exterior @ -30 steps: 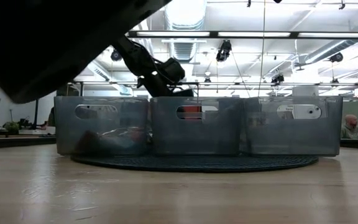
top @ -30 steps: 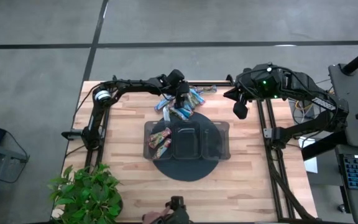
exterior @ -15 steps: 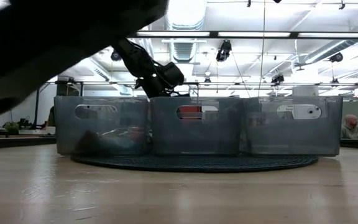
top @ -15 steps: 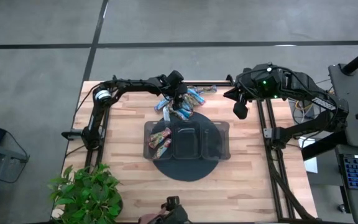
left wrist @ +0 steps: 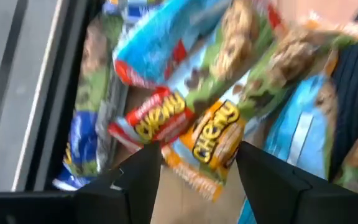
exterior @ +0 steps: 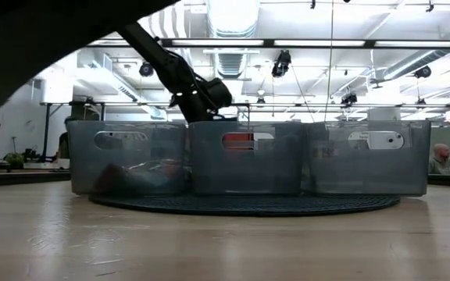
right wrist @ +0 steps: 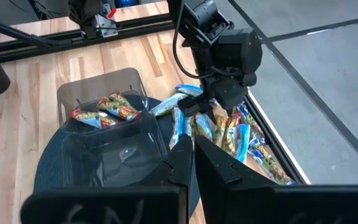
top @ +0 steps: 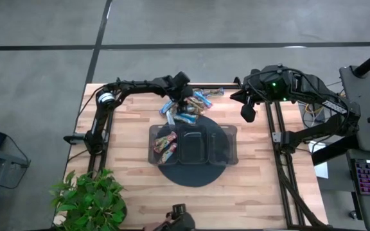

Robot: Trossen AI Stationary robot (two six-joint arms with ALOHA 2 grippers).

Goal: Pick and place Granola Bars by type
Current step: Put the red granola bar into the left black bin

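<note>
The left gripper hangs low over the loose pile of Granola Bars at the far edge of the table, just beyond the tray. In its wrist view its two fingers stand apart with an orange-and-red wrapped bar showing in the gap between them; it seems they are spread around it without pinching, though the blur makes contact hard to judge. Light blue and darker blue bars lie heaped around that one. A few reddish-orange bars already lie in the tray's left compartment; the middle and right compartments look bare. The tray rests on a dark round mat. The right gripper waits above the table's right side, its fingers pressed together on nothing.
</note>
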